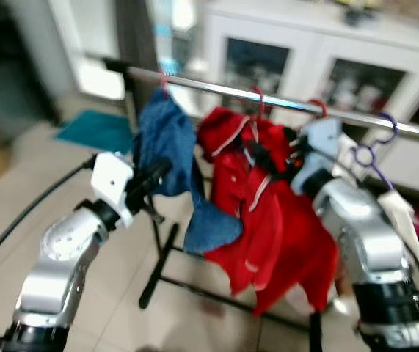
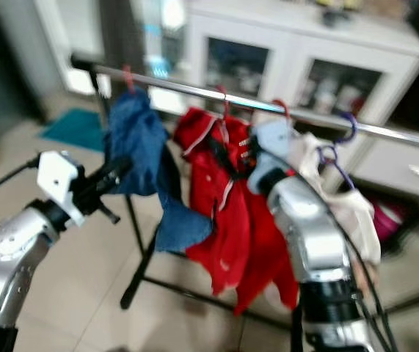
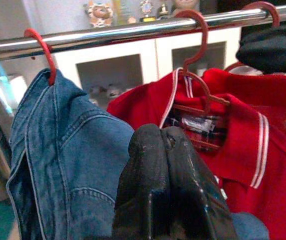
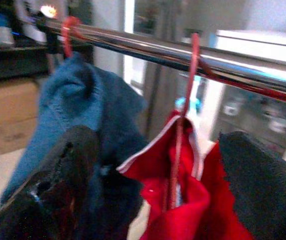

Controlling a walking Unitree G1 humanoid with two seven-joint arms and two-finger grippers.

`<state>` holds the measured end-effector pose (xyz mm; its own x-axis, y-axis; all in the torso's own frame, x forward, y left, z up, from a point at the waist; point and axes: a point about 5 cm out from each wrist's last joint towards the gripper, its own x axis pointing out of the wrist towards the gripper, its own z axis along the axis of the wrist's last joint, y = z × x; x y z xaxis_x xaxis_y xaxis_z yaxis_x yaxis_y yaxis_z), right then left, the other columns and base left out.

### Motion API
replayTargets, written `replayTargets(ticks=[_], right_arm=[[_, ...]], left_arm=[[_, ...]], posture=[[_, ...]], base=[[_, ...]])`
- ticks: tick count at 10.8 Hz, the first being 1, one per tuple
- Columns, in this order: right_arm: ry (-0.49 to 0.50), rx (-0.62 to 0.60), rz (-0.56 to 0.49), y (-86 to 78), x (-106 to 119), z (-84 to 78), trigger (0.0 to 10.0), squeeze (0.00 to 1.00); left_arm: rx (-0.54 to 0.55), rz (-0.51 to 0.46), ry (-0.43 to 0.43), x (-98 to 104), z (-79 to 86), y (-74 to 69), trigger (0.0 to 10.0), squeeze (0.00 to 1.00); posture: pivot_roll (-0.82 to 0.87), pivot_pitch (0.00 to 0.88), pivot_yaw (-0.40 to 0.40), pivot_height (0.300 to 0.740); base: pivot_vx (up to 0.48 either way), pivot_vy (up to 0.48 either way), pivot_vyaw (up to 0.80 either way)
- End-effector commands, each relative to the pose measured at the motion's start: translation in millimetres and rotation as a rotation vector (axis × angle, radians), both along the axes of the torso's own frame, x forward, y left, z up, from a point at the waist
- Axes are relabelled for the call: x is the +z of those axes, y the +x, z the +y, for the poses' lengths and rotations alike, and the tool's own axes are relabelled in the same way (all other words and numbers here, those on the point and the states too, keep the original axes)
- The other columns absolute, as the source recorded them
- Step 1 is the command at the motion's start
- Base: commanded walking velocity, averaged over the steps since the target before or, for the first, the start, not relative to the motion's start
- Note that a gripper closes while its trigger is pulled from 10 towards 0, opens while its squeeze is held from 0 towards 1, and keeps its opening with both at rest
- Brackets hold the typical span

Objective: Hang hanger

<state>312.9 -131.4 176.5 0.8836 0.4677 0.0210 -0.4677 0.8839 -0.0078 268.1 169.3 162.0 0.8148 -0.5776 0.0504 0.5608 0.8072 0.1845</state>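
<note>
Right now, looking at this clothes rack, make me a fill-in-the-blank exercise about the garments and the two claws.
1. The blue denim garment hangs from the shiny metal rail on a hanger coloured ____.
2. Next to the denim hangs a polo shirt coloured ____ with white trim.
3. The left claw has its black fingers pressed ____.
4. The right claw stands ____ around the red shirt's hanger neck.

Missing words: red; red; shut; open

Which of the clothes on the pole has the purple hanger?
The white garment at the robot's right end of the pole. Its purple hanger stands out; the blue denim piece and the red shirt hang on red hooks.
</note>
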Motion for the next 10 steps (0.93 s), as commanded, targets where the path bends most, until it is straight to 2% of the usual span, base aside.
replayTargets(ticks=[1, 2, 3, 4, 5, 6, 8, 9, 10], right_arm=[[-0.005, -0.008, -0.022, -2.0, 6.9, -5.0, 10.0, 0.65], [-0.021, 0.011, -0.003, -5.7, 6.0, -7.5, 10.0, 0.50], [-0.034, 0.014, 0.037, -9.0, 2.0, -11.4, 10.0, 0.55], [-0.022, 0.009, 0.065, -9.7, -0.2, -13.1, 10.0, 0.69], [0.005, -0.031, 0.108, -8.2, -1.8, -17.4, 10.0, 1.00], [-0.001, -0.157, 0.166, -0.3, -4.0, -27.7, 10.0, 1.00], [0.030, -0.272, 0.252, 5.4, -5.6, -47.8, 10.0, 1.00], [0.009, -0.296, 0.263, 6.6, -3.7, -56.9, 10.0, 0.00], [-0.002, -0.314, 0.266, 7.6, -1.8, -62.1, 10.0, 0.00]], left_arm=[[-0.022, -0.009, 0.015, 1.9, -4.5, -0.7, 10.0, 0.00], [-0.070, 0.025, 0.036, -2.5, -5.9, -5.5, 10.0, 0.00], [-0.110, 0.043, 0.041, -5.1, -7.7, -8.2, 10.0, 0.00], [-0.120, 0.042, 0.042, -5.5, -7.9, -9.0, 10.0, 0.00], [-0.125, 0.038, 0.033, -5.1, -7.7, -9.6, 10.0, 0.00], [-0.154, 0.054, 0.036, -5.9, -8.4, -10.8, 10.0, 0.00], [-0.219, 0.079, 0.042, -5.9, -12.5, -14.8, 10.0, 0.00], [-0.236, 0.081, 0.043, -6.0, -13.8, -15.9, 10.0, 0.00], [-0.246, 0.081, 0.042, -6.1, -14.4, -16.6, 10.0, 0.00]], posture=[[0.03, 0.000, -0.048, 0.740], [0.03, 0.000, -0.047, 0.740], [0.03, 0.000, -0.047, 0.740], [0.03, 0.000, -0.047, 0.740], [0.02, 0.000, -0.037, 0.740], [0.02, 0.000, -0.034, 0.740], [0.02, 0.000, -0.035, 0.740], [0.02, 0.000, -0.036, 0.740], [0.02, 0.000, -0.036, 0.740]], base=[[0.000, 0.000, 0.00], [0.000, 0.000, 0.00], [0.000, 0.000, 0.00], [0.000, 0.000, 0.00], [0.000, 0.000, 0.00], [0.000, 0.000, 0.00], [0.000, 0.000, 0.00], [0.000, 0.000, 0.00], [0.000, 0.000, 0.00]])
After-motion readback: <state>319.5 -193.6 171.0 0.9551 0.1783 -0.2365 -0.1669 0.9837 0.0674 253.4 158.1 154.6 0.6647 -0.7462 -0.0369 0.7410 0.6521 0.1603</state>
